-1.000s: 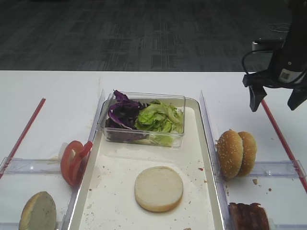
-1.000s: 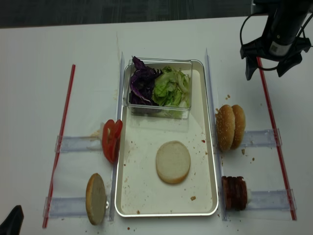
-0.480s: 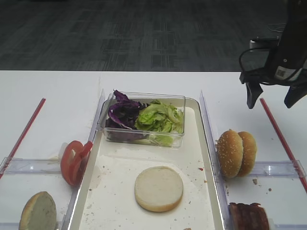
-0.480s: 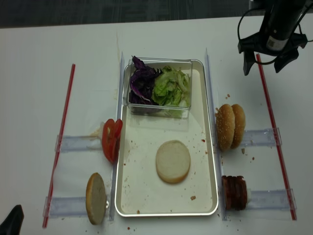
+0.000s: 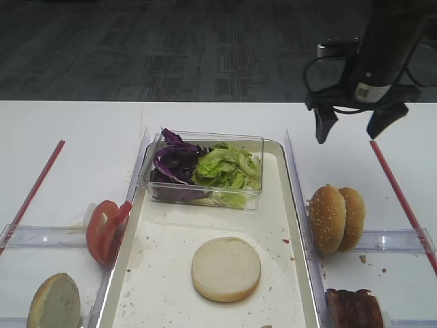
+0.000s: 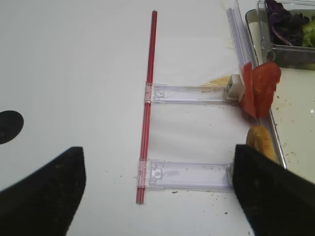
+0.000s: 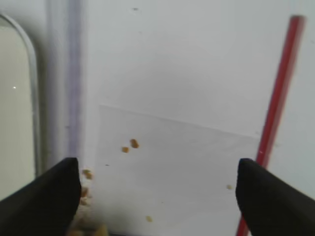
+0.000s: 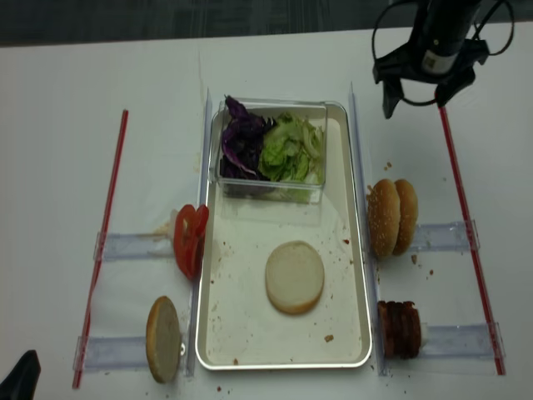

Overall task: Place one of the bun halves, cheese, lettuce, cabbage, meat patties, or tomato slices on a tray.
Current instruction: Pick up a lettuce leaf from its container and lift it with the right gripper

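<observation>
On the off-white tray (image 5: 287, 205) (image 8: 250, 333) lies one of the bun halves (image 5: 226, 268) (image 8: 294, 276), pale cut face up. Lettuce (image 5: 229, 169) and purple cabbage (image 5: 174, 160) fill a clear tub at the tray's far end. Sesame bun halves (image 5: 336, 219) and meat patties (image 5: 353, 309) stand in holders to its right. Tomato slices (image 5: 104, 231) (image 6: 260, 88) and another bun half (image 5: 53, 301) stand to its left. Cheese is out of view. My right gripper (image 5: 348, 133) (image 8: 415, 104) (image 7: 157, 196) hangs open and empty beyond the tray's far right corner. My left gripper (image 6: 157, 196) is open over bare table.
Red strips (image 5: 399, 191) (image 6: 147, 98) mark both sides of the work area. Clear plastic holders (image 6: 189, 174) and upright dividers (image 5: 295, 178) flank the tray. Crumbs (image 7: 130, 144) dot the table under the right gripper.
The right gripper has moved left from above the right red strip toward the tray's far right corner, still open. Nothing on the table has moved.
</observation>
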Robot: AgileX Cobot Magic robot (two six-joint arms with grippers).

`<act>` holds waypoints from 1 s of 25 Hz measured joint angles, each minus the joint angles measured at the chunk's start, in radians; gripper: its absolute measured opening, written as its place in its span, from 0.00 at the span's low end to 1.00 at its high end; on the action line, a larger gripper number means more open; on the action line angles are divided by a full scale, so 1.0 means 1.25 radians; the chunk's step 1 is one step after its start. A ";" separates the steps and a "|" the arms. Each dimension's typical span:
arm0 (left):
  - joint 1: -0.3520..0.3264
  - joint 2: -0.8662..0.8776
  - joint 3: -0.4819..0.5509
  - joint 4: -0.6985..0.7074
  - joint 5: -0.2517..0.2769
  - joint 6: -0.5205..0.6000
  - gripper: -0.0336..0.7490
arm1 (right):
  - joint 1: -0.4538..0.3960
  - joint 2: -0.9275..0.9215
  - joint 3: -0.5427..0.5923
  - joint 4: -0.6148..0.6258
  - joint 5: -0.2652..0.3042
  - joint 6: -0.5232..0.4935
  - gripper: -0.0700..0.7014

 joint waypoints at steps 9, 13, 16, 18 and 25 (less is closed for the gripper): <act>0.000 0.000 0.000 0.000 0.000 0.000 0.80 | 0.193 0.001 -0.078 0.002 0.000 0.000 0.95; 0.000 0.000 0.000 0.000 0.000 0.000 0.80 | 0.254 0.005 -0.078 0.003 -0.023 0.000 0.95; 0.000 0.000 0.000 0.000 0.000 0.000 0.80 | 0.286 0.011 -0.078 0.007 -0.062 0.000 0.95; 0.000 0.000 0.000 0.000 0.000 0.000 0.80 | 0.298 0.017 -0.078 0.016 -0.081 -0.002 0.95; 0.000 0.000 0.000 0.000 0.000 0.000 0.80 | 0.304 0.067 -0.078 0.044 -0.155 -0.018 0.95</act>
